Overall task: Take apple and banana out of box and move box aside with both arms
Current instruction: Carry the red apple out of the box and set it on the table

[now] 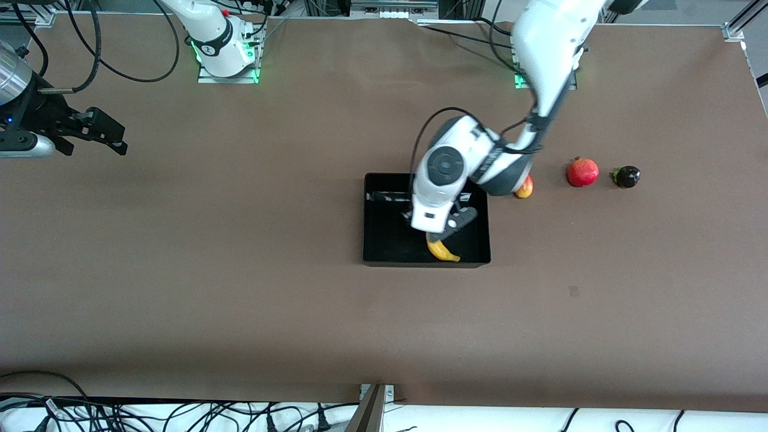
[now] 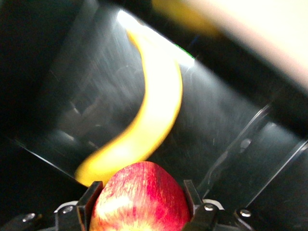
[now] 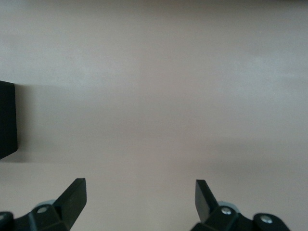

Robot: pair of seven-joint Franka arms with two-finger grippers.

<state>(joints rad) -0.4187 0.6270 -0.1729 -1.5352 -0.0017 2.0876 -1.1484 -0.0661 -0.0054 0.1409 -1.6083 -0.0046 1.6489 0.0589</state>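
the left gripper [image 2: 139,211] is over the black bin [image 1: 378,240], its fingers [image 2: 89,202] clamped on the red apple [image 2: 140,199], with the banana [image 1: 443,250] lying in the bin under it, by the wall nearest the front camera. the right gripper [image 3: 139,202] waits with fingers apart over bare table [image 1: 180,270] at the right arm's end. a mango [image 1: 525,189], a pomegranate [image 1: 582,172] and a dark fruit [image 1: 626,176] lie in a row toward the left arm's end.
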